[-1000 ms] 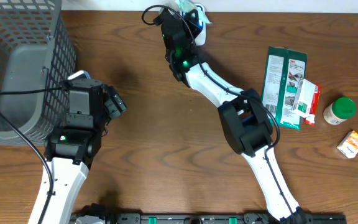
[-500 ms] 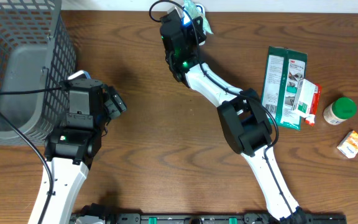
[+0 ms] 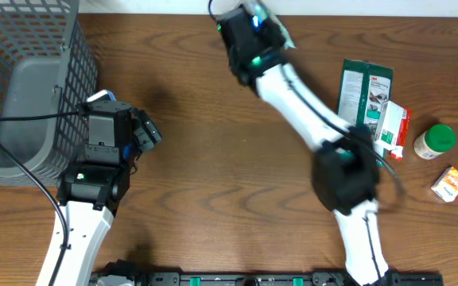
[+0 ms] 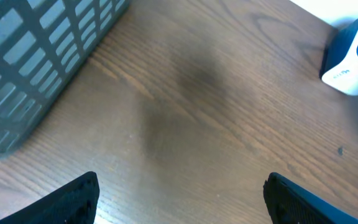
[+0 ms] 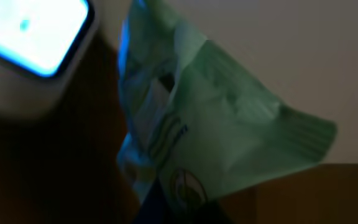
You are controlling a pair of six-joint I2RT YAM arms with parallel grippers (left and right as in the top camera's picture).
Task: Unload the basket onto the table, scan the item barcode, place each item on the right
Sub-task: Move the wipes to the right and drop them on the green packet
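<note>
Right gripper [image 3: 254, 16]: pinched fully shut on a pale green packet [image 5: 216, 118], up at the far edge of the table [image 3: 213, 175], a little right of centre. Packet crumpled and hanging tilted, close beside the white scanner [image 5: 30, 50] with its blue-lit window, which sits left of it in the wrist view; touching or just apart, hard to tell in that dim, blurred frame. Left gripper [image 4: 180, 202]: jaws wide apart, holding nothing, above bare wood just right of the grey basket [image 3: 22, 87] and well apart from the packet. Over on the right side of the table: dark green pouch [image 3: 362, 107] touching a red-and-white box [image 3: 393, 127]; further right, green-lidded jar [image 3: 436, 141] and small orange box [image 3: 450, 184].
</note>
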